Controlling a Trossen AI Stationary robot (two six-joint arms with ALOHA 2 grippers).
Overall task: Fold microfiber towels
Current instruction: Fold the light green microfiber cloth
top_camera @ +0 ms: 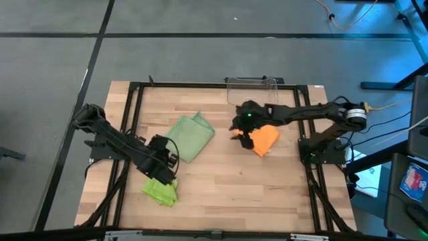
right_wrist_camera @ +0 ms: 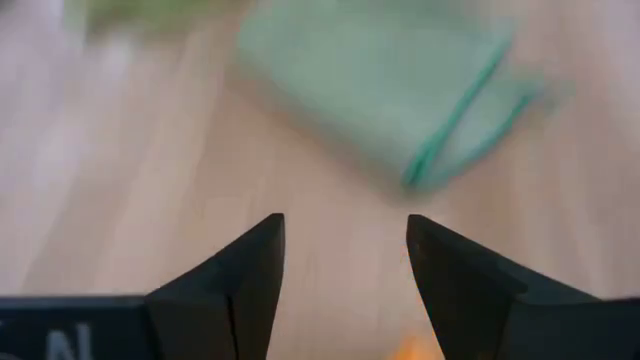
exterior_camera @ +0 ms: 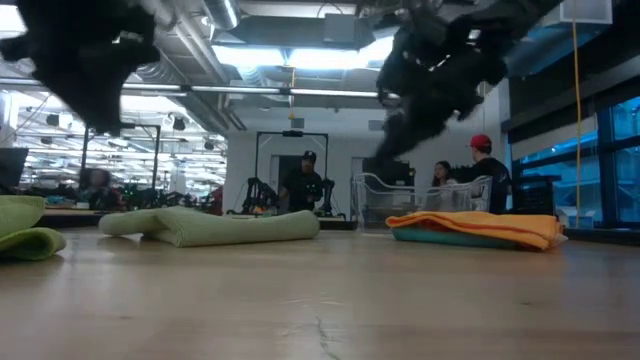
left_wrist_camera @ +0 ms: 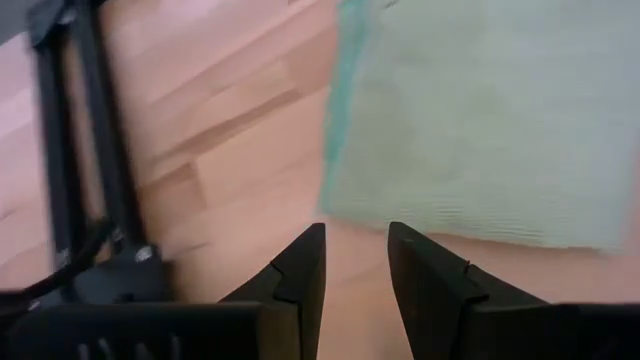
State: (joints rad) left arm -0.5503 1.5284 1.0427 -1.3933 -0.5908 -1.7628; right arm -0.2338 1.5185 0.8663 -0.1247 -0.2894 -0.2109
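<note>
A folded pale sage green towel (top_camera: 191, 137) lies flat on the table's middle, and shows as well in the low view (exterior_camera: 210, 225). The lime green towel (top_camera: 161, 191) lies bunched near the front left. An orange towel (top_camera: 263, 140) rests on a teal one (exterior_camera: 450, 238) at the right. My left gripper (top_camera: 167, 156) hangs open above the table between the lime and sage towels, its fingers (left_wrist_camera: 300, 270) empty. My right gripper (top_camera: 239, 132) is open too, above the orange towel's left edge and pointing at the sage towel (right_wrist_camera: 390, 90).
A clear plastic bin (top_camera: 253, 90) stands at the table's far edge, behind the right arm. A black frame (top_camera: 134, 107) runs round the tabletop. Bare wood lies between the sage and orange towels and along the front. People stand in the room beyond the table.
</note>
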